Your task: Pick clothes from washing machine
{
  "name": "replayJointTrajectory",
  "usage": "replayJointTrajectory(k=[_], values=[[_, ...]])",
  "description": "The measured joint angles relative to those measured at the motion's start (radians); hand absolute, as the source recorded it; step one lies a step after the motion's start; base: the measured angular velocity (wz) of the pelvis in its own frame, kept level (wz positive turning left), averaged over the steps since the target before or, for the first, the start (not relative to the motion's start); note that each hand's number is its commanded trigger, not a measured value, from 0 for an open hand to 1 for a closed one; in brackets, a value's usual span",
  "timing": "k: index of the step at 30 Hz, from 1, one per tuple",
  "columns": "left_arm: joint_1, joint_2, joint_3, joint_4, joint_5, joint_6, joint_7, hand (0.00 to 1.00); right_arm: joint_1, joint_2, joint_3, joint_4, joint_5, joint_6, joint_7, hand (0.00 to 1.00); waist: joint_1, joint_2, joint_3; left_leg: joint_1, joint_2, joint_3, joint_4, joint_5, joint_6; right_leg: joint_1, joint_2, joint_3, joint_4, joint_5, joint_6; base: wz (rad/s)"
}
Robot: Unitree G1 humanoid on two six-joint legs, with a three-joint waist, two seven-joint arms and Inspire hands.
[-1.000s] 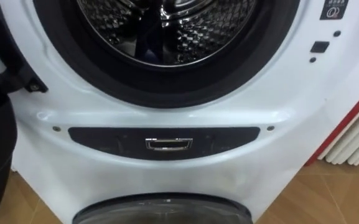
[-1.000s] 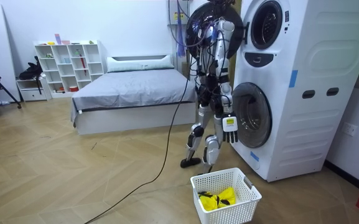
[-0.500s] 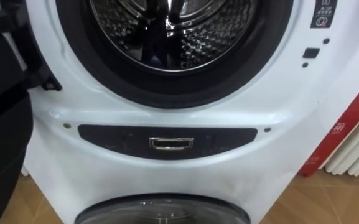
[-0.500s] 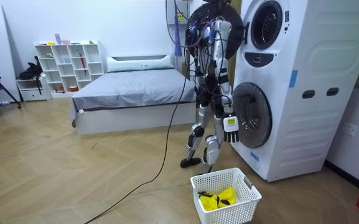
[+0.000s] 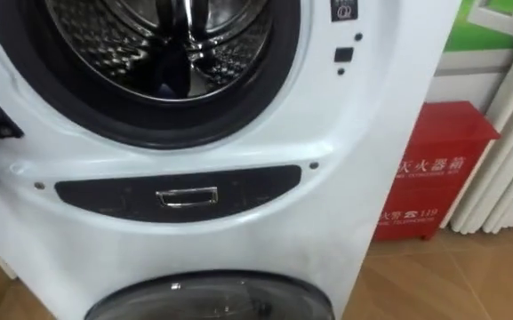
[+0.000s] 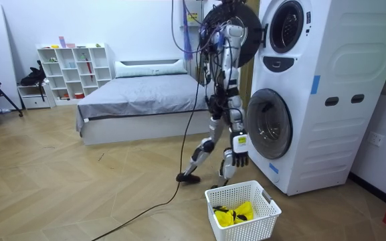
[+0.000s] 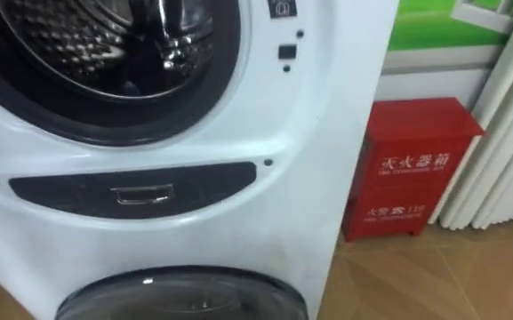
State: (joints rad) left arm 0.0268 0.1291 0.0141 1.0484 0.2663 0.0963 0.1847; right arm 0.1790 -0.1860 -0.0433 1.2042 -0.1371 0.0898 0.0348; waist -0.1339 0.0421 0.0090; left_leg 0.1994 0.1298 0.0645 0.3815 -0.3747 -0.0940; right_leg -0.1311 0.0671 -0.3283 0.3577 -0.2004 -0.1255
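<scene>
The room has a wood floor (image 6: 79,187), a grey bed (image 6: 139,100) and a white shelf (image 6: 72,70) at the back. A tall white washing machine (image 6: 326,100) stands at the room view's right, one machine on top of the other. The robot stands just in front of it, with one leg set back. Its right hand (image 6: 238,157) hangs low by the bottom round door (image 6: 267,124). The hand is open.

Up close, the eye views show the top machine's round hole. It has a thick dark rubber ring (image 5: 238,116) and a shiny, bumpy metal drum (image 5: 105,40). Under it is a long dark panel (image 5: 256,182) with a small shiny handle (image 5: 186,197). A red box (image 5: 429,169) stands beside the machine.

The room view shows a white basket (image 6: 246,231) full of little holes by the robot's feet. The yellow clothes (image 6: 235,214) lie in it.
</scene>
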Motion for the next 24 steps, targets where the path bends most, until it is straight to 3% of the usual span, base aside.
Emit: replayJointTrajectory(k=[3,5,6,8,9,10,11,13,14,16,18,20,24], values=[[-0.008,-0.002,-0.019,0.005,-0.001,-0.003,-0.002,0.00,0.000,0.008,-0.020,0.011,-0.026,0.014,0.000,0.00,-0.002,-0.001,-0.0009,0.041,-0.010,0.014,-0.151,-0.011,0.018,-0.044,-0.007,-0.003,0.020,0.027,0.007,0.01],[-0.004,0.000,-0.019,0.015,-0.002,-0.002,-0.002,0.00,0.000,0.024,-0.020,0.030,-0.035,0.024,0.004,0.00,0.001,-0.025,0.0030,0.032,-0.049,0.014,-0.192,0.013,0.076,-0.063,-0.036,0.005,0.016,0.080,0.020,0.00],[-0.001,0.001,-0.020,0.024,-0.006,-0.002,-0.002,0.00,0.001,0.026,-0.019,0.035,-0.033,0.030,0.005,0.00,0.000,-0.029,0.0038,0.026,-0.058,0.016,-0.194,0.019,0.087,-0.063,-0.043,0.008,0.005,0.097,0.025,0.00],[0.022,0.003,-0.020,0.055,-0.043,0.002,-0.002,0.00,0.002,0.029,-0.020,0.033,-0.030,0.043,0.011,0.00,0.003,-0.034,0.0003,-0.006,-0.084,0.039,-0.193,0.042,0.127,-0.065,-0.051,0.050,-0.069,0.189,0.050,-0.02],[0.034,0.009,-0.017,0.064,-0.044,0.002,-0.002,0.00,-0.003,0.030,-0.021,0.029,-0.030,0.043,0.012,0.00,-0.002,-0.035,0.0008,-0.030,-0.089,0.073,-0.190,0.051,0.145,-0.067,-0.061,0.088,-0.082,0.210,0.086,0.15],[0.033,0.011,-0.017,0.073,-0.042,0.003,-0.002,0.00,0.005,0.031,-0.023,0.027,-0.030,0.044,0.012,0.00,-0.005,-0.037,0.0006,-0.040,-0.087,0.098,-0.184,0.053,0.148,-0.068,-0.077,0.089,-0.047,0.190,0.106,0.47],[0.040,0.010,-0.015,0.073,-0.040,0.004,-0.002,0.00,0.022,0.030,-0.049,0.028,-0.028,0.056,0.012,0.00,-0.004,-0.036,-0.0010,-0.049,-0.085,0.130,-0.180,0.061,0.150,-0.066,-0.111,0.094,0.053,0.133,0.127,0.48],[0.060,0.013,-0.013,0.072,-0.064,0.004,0.000,0.00,0.033,0.022,-0.066,0.028,-0.025,0.076,0.010,0.00,0.011,-0.036,-0.0001,-0.050,-0.091,0.157,-0.190,0.079,0.155,-0.040,-0.158,0.109,0.184,0.067,0.148,0.17],[0.077,0.022,-0.013,0.072,-0.090,0.007,0.001,0.00,0.033,0.021,-0.066,0.028,-0.021,0.076,0.005,0.00,0.017,-0.038,0.0002,-0.051,-0.094,0.161,-0.192,0.085,0.156,0.000,-0.182,0.121,0.218,0.038,0.161,-0.13],[0.094,0.031,-0.004,0.072,-0.144,0.009,0.007,0.00,0.033,0.022,-0.058,0.029,-0.022,0.071,0.000,0.00,0.021,-0.041,-0.0029,-0.051,-0.099,0.168,-0.192,0.090,0.151,0.089,-0.201,0.134,0.176,0.015,0.179,-0.25],[0.093,0.030,0.031,0.075,-0.179,0.006,0.013,0.00,0.030,0.022,-0.057,0.036,-0.025,0.072,-0.001,0.00,0.037,-0.057,-0.0077,-0.051,-0.110,0.178,-0.194,0.095,0.143,0.169,-0.197,0.148,0.045,-0.008,0.200,-0.34],[0.093,0.016,0.082,0.077,-0.224,-0.004,0.030,0.00,0.023,0.020,-0.057,0.035,-0.028,0.073,-0.007,0.00,0.064,-0.063,-0.0135,-0.050,-0.110,0.209,-0.201,0.102,0.130,0.201,-0.179,0.152,-0.072,-0.008,0.199,-0.51],[0.103,0.012,0.146,0.077,-0.243,-0.006,0.053,0.00,0.012,0.020,-0.074,0.020,-0.026,0.068,-0.010,0.00,0.064,-0.061,-0.0140,-0.048,-0.102,0.209,-0.202,0.112,0.113,0.221,-0.155,0.157,-0.134,-0.002,0.191,-0.26]])
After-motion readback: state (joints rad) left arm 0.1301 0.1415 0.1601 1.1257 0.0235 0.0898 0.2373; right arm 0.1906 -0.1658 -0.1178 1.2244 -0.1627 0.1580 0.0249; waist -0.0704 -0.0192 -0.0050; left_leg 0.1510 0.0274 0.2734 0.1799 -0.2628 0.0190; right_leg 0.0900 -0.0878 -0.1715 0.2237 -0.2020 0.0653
